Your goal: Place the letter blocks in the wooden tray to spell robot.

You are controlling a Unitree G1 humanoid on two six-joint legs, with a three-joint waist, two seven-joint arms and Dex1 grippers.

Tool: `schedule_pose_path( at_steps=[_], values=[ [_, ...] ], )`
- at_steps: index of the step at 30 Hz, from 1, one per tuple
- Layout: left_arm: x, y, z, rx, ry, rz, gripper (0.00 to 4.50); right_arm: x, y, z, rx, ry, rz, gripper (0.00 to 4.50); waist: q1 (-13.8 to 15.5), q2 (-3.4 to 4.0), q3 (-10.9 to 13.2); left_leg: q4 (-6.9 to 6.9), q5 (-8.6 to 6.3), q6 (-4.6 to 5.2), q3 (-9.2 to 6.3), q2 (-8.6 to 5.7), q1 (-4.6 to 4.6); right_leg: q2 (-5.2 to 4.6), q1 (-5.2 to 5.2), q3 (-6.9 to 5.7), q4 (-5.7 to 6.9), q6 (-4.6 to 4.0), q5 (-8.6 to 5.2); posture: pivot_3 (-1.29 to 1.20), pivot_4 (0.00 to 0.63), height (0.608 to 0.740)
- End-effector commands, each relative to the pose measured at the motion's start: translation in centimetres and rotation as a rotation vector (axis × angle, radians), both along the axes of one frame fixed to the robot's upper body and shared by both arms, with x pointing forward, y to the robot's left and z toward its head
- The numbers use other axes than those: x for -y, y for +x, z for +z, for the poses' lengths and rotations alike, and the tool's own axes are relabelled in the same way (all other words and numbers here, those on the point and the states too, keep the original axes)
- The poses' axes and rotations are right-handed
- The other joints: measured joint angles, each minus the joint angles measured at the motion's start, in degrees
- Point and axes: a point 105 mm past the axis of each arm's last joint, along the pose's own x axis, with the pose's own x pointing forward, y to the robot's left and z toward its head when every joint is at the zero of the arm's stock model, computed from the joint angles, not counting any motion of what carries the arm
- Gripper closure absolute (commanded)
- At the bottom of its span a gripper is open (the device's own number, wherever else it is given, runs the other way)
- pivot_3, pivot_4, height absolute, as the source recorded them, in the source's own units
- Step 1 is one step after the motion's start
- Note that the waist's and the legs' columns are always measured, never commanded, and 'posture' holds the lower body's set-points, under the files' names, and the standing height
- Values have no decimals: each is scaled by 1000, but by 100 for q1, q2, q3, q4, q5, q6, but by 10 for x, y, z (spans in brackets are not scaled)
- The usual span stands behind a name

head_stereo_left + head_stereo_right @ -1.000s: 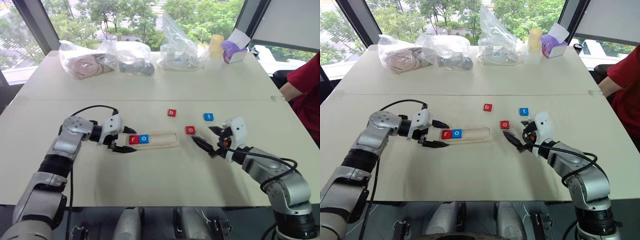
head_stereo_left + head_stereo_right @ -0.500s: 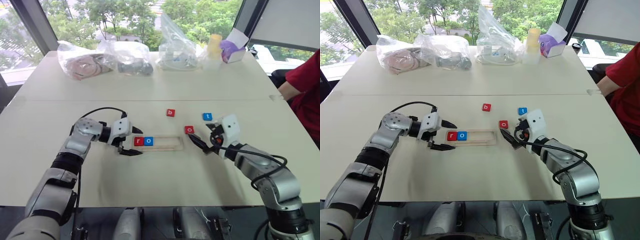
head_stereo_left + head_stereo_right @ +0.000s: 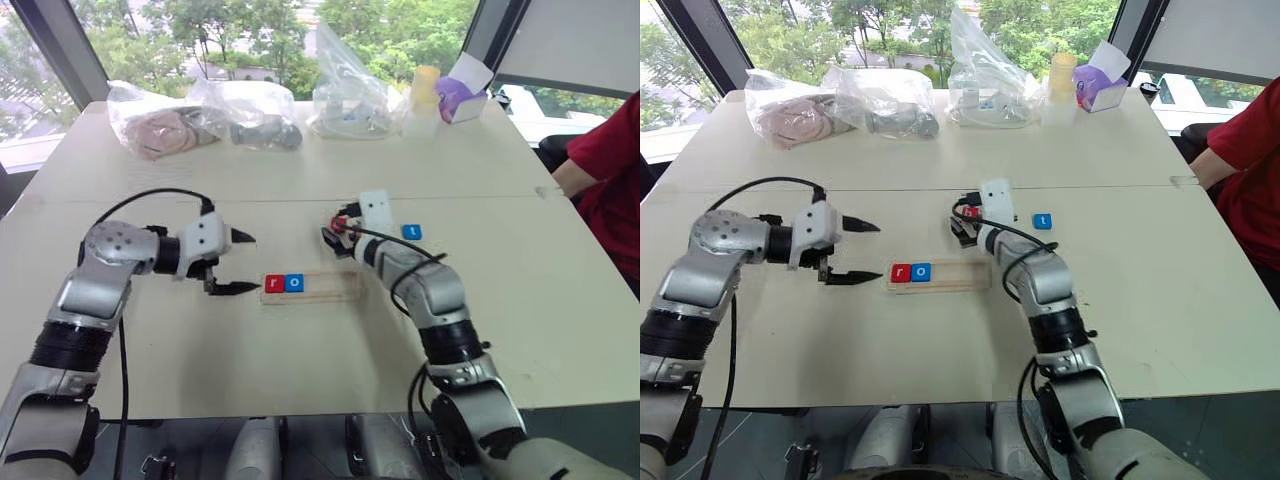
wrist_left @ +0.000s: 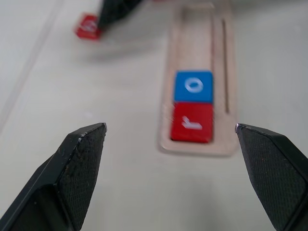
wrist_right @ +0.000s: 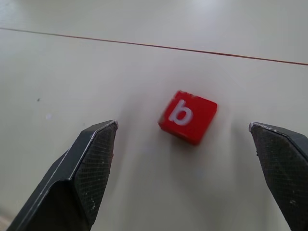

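The wooden tray (image 3: 335, 285) lies mid-table with a red "r" block (image 3: 275, 283) and a blue "o" block (image 3: 294, 283) side by side at its left end. Just left of that end my left gripper (image 3: 240, 263) hovers open and empty; its wrist view looks down on both tiles (image 4: 192, 103). Beyond the tray, my right gripper (image 3: 333, 235) is open, with its fingers either side of the red "b" block (image 5: 187, 117) and apart from it. A blue "t" block (image 3: 411, 231) lies to the right of that arm.
Clear plastic bags (image 3: 250, 110) line the far side of the table, with a yellowish cup (image 3: 428, 88) and a purple box (image 3: 458, 92). A person's red sleeve (image 3: 610, 160) is at the right edge. A seam (image 3: 120, 200) crosses the table.
My right arm has swung left and forward from beside the red "o" block to the red "b" block. My left gripper has risen at the tray's end.
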Motion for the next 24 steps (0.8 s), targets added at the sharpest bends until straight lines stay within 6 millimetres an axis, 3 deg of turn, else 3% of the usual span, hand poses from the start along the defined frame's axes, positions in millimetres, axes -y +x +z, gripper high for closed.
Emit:
schedule_pose_path(
  at_steps=[1,6,14,15,16,21,24],
  values=[
    [1,-5,16,70,-37,54,12,-5,11,11,32,-8,-51,0,-24,0,0,0,0,0,0,0,2,0,0,1,1,0,0,0,150,740],
    [-2,-16,13,71,-53,131,12,-24,10,-9,-49,-56,-37,0,-52,1,0,-7,0,0,0,2,2,3,-4,2,2,-1,0,0,150,740],
    [-7,-17,10,89,-61,201,12,-49,13,-32,-105,-68,-15,0,-140,-2,-2,-5,0,-1,2,4,27,9,10,4,13,-7,2,0,150,740],
    [-7,-17,9,90,-61,203,0,-52,14,-33,-101,-79,-10,530,-173,-2,-2,-5,1,-1,1,5,32,10,16,4,13,-8,3,0,150,740],
    [-7,-16,10,92,-65,206,0,-53,16,-33,-91,-99,-8,753,-200,-2,-2,-5,1,-1,0,6,35,11,19,4,13,-9,3,0,150,740],
    [-5,-14,11,103,-72,210,0,-52,20,-40,-66,-153,2,3236,-222,-2,-2,-9,1,-1,1,7,42,19,21,6,13,-12,4,0,150,740],
    [-2,-14,12,108,-74,201,0,-33,27,-33,5,-188,-34,3303,-208,-2,-2,-9,1,-1,1,9,44,17,23,7,13,-12,4,0,150,740]
  ],
)
